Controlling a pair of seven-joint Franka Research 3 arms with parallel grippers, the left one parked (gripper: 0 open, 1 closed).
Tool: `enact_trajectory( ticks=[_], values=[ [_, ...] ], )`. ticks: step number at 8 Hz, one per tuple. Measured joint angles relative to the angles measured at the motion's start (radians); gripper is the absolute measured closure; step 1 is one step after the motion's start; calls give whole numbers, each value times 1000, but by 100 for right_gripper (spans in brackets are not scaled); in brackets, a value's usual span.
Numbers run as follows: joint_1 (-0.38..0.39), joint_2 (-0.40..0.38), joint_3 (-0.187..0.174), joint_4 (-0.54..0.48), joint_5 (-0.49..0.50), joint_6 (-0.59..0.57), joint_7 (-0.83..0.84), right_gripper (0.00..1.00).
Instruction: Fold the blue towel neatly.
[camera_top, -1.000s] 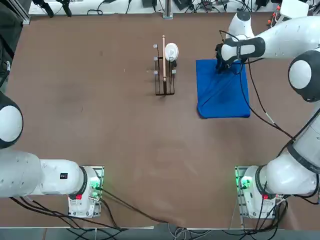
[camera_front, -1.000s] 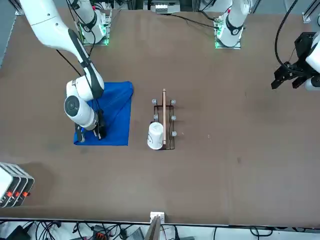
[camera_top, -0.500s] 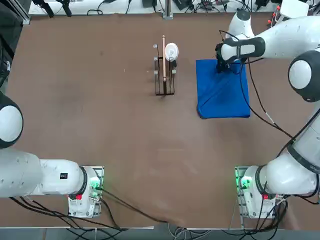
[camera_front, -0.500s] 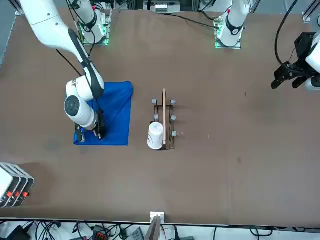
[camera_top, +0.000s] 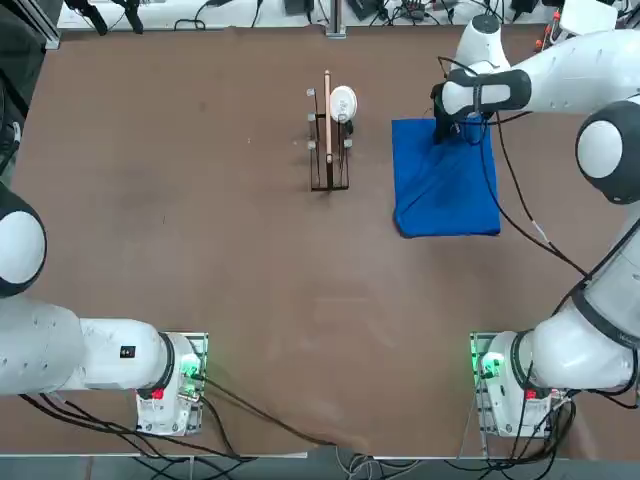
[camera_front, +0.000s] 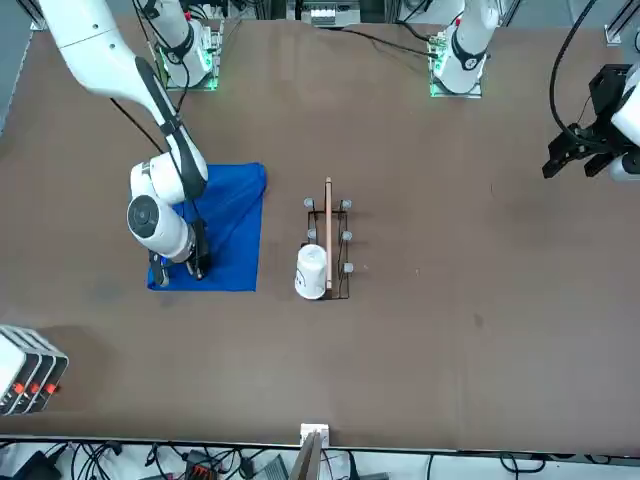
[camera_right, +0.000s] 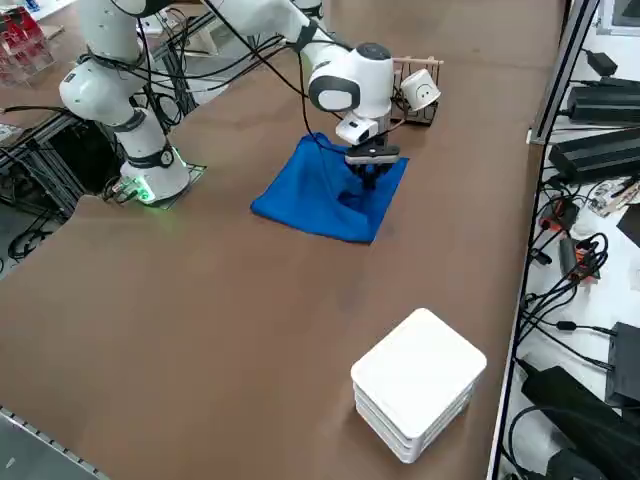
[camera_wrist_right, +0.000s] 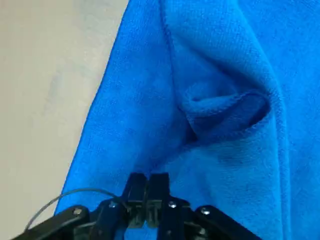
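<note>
Right arm shifted barely. Right jaws (camera_wrist_right: 149, 176) closed, apparently pinching blue towel (camera_top: 445, 205) at its far part; towel lay far right on counter (camera_top: 250, 300), bulk stretching nearward from jaws.

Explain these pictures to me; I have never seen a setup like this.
The machine is a pair of white robot arms on a brown table. One picture looks straight down, one faces the robot from across the table, one looks down from its right, and one comes from the right arm's wrist.

On the table lie a bright blue cloth towel, a black wire rack with a wooden rod, a white mug and a stack of white square trays.

The right arm's black two-finger gripper is over the towel, its fingers shut. The towel is bunched near them, but whether they pinch any cloth I cannot tell.
</note>
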Motion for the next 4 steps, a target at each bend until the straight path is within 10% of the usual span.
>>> enact_trajectory(
  ticks=[4],
  values=[
    [5, 0, 1, 8, -10, -1, 0, 98]
  ],
)
